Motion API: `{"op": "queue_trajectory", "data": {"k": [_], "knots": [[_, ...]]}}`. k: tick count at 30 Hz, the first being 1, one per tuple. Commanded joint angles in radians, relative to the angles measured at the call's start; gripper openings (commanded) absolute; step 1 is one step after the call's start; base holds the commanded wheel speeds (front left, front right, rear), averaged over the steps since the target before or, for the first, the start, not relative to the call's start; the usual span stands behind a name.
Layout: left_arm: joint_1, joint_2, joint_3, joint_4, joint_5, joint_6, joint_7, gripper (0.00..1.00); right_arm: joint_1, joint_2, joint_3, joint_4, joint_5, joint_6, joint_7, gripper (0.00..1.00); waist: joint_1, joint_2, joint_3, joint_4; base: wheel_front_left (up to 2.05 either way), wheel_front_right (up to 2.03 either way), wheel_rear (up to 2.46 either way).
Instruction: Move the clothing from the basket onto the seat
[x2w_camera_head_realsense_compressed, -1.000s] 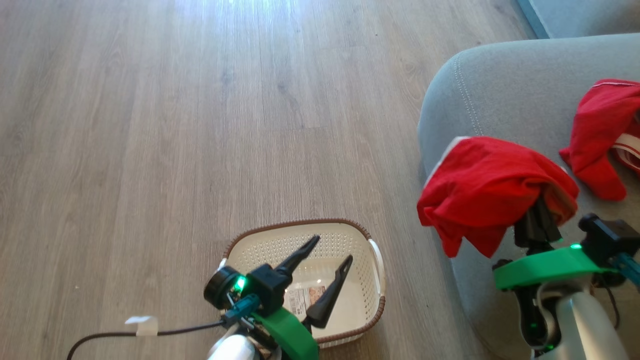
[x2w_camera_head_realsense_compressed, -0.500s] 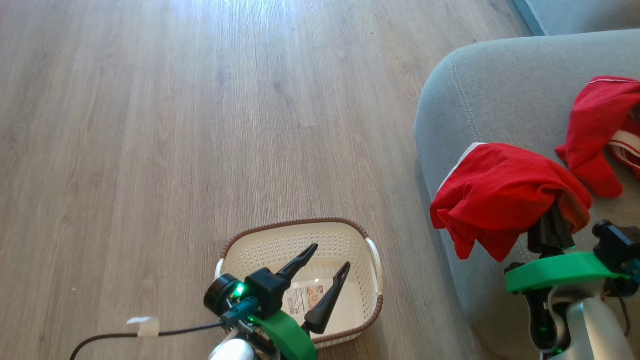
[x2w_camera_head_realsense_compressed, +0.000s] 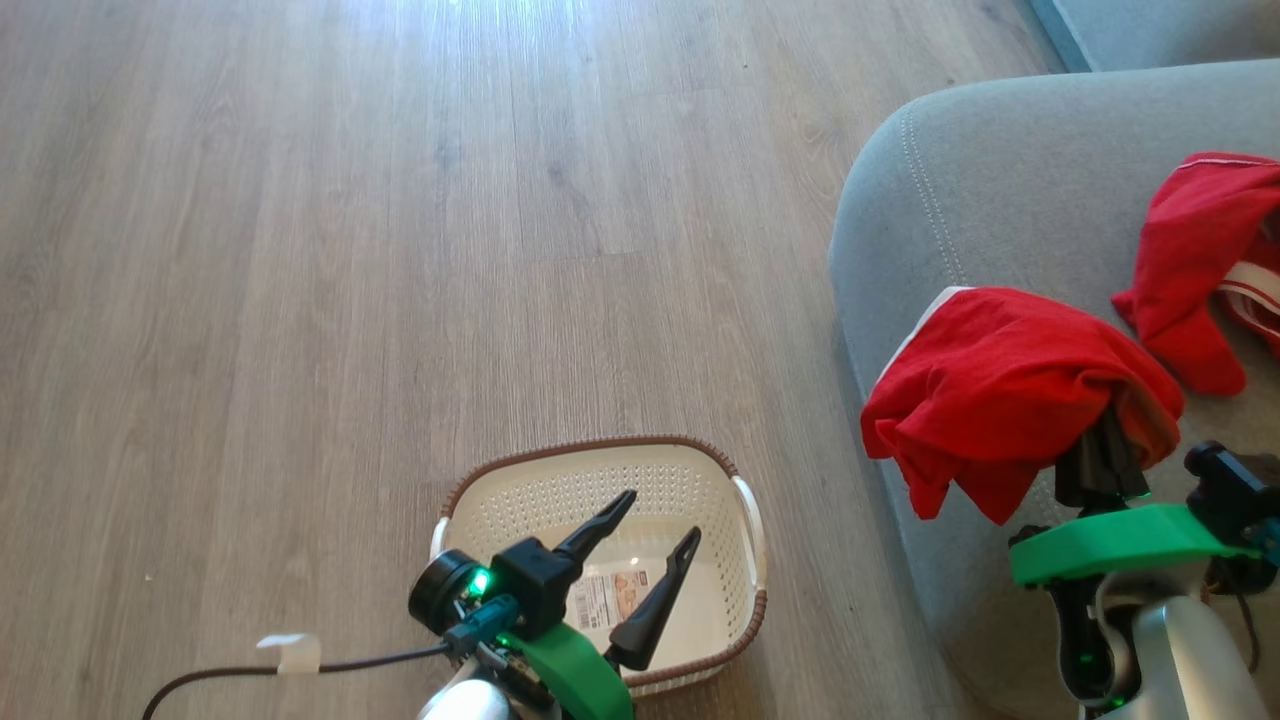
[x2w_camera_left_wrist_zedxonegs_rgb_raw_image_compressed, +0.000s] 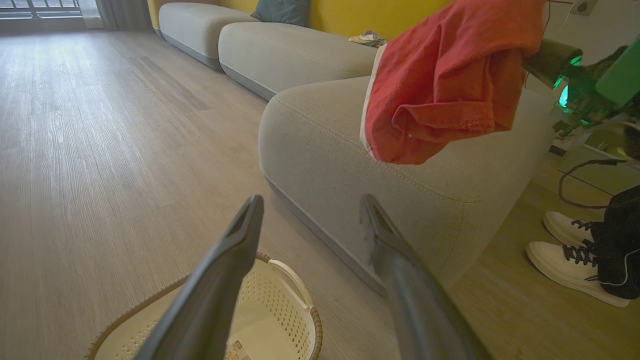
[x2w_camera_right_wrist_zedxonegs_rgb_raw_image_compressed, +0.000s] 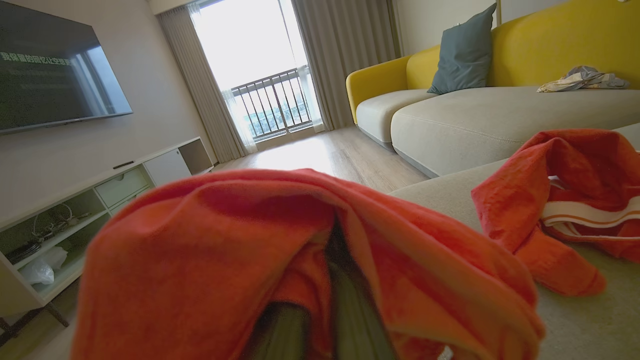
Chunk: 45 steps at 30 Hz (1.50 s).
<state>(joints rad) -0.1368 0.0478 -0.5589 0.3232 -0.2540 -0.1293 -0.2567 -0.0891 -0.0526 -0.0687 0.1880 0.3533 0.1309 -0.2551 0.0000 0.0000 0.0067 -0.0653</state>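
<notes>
left gripper (x2w_camera_head_realsense_compressed: 662, 515) hangs over the basket (x2w_camera_head_realsense_compressed: 600, 442), fingers spread wide. basket sits on wood floor; inside, just the label sticker (x2w_camera_head_realsense_compressed: 610, 595) on its bottom, print too small to read. to the right, the grey seat (x2w_camera_head_realsense_compressed: 1000, 180). red garment (x2w_camera_head_realsense_compressed: 1000, 390) w/ white edge hangs at seat's near corner, draped over right gripper (x2w_camera_head_realsense_compressed: 1097, 462). its fingertips are buried in cloth and look pinched on it. second red garment (x2w_camera_head_realsense_compressed: 1190, 260), white striped trim, lies on the seat, cut off by frame edge. tv (x2w_camera_right_wrist_zedxonegs_rgb_raw_image_compressed: 50, 75) text too blurred to read.
</notes>
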Motion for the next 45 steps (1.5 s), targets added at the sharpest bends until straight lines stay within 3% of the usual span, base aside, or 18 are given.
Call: {"op": "queue_trajectory", "data": {"k": [1,14,35,45], "knots": [[-0.021,0.004,0.028,-0.031,0.005,-0.001,-0.005,1.0,-0.028,0.002,0.023,-0.032,0.006,0.0,-0.007,0.0,0.0,0.0,0.0,-0.002,0.0,0.0,0.0],[-0.019,0.005,0.03,-0.036,0.01,-0.001,-0.005,1.0,-0.043,0.002,0.03,-0.041,0.005,0.0,-0.007,0.0,0.0,0.0,0.006,-0.056,0.0,0.0,0.0],[-0.061,0.009,0.041,-0.057,0.018,-0.001,-0.005,1.0,-0.077,0.002,0.01,-0.084,0.007,0.0,-0.007,0.0,0.0,0.0,0.097,-0.425,0.0,0.0,0.0],[-0.138,0.009,-0.057,-0.031,-0.004,-0.001,-0.005,1.0,-0.024,0.002,-0.11,-0.15,0.043,0.0,-0.007,0.0,0.0,0.0,0.152,-0.47,0.0,0.0,0.0]]}}
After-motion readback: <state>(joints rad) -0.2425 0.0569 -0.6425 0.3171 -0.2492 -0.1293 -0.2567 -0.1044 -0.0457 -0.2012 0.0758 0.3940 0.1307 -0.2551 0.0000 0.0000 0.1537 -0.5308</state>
